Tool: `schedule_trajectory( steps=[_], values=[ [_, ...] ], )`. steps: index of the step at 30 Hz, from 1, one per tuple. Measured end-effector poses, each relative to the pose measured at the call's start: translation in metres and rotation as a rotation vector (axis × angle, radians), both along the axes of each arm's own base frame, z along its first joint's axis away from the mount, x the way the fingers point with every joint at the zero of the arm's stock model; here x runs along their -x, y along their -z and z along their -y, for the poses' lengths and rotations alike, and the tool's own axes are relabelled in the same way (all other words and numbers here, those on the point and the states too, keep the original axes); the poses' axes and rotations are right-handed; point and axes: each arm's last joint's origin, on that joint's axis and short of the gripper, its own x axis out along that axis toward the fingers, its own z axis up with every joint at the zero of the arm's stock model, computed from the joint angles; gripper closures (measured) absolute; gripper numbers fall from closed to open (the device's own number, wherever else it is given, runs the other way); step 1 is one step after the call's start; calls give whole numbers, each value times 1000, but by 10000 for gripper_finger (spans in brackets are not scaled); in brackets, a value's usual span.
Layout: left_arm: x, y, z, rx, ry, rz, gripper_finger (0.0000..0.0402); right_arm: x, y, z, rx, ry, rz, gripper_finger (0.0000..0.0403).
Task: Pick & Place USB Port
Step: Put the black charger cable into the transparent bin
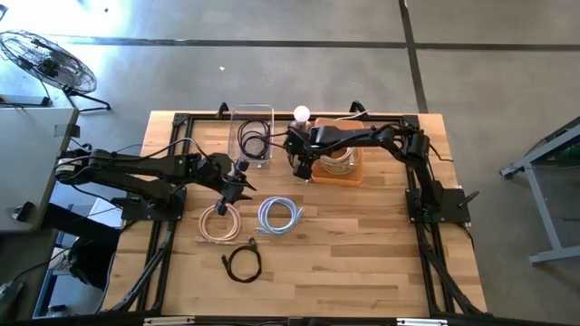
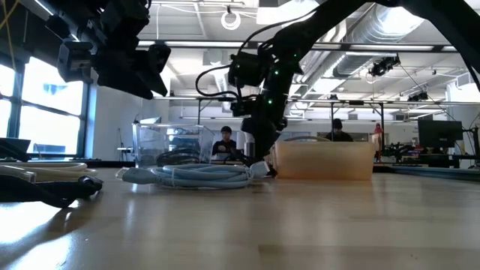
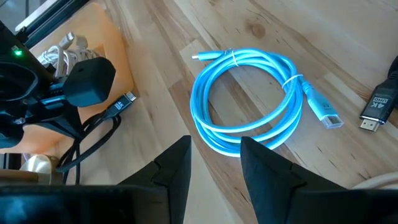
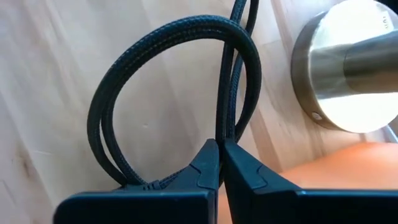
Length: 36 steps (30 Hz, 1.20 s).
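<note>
- Table (image 1: pixel 362 254) of pale wood planks stood on grey concrete floor (image 1: pixel 272 72).
- Right gripper (image 4: pixel 219 163) pinched a black braided cable (image 4: pixel 161 74) beside the orange bin (image 1: pixel 340 166).
- Left gripper (image 3: pixel 214 163) hung spread above the blue cable (image 3: pixel 249 99).

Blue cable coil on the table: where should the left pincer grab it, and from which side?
Take the blue cable from straight above, across the bundled strands of its near arc, where the left pincer hovers open. The coil lies flat, tied with small white bands, so the strands should lift together. Avoid the loose plug end, which sticks out sideways.

Probably lab: exposed ducts (image 2: pixel 420 34), workstations
</note>
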Motion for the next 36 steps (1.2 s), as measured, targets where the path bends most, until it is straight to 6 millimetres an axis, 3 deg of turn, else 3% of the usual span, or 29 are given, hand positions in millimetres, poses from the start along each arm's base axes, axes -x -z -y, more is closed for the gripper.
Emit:
schedule_trajectory(
  steps=[6, 13, 24, 30, 36],
  values=[
    [0, 0, 0, 0, 0, 0, 266, -4, -5, -15, 41, -33, -6, 402],
    [0, 0, 0, -1, 0, 3, 266, -3, -36, -46, 118, -61, 28, 402],
    [-6, -9, -1, 9, -15, 110, 266, 11, -102, -117, 259, -125, 170, 403],
    [-12, -20, 0, 21, 36, 242, 266, 16, -120, -160, 323, -194, 250, 403],
    [-13, -23, 0, -2, 48, 273, 266, 20, -124, -192, 370, -242, 280, 402]
  ],
)
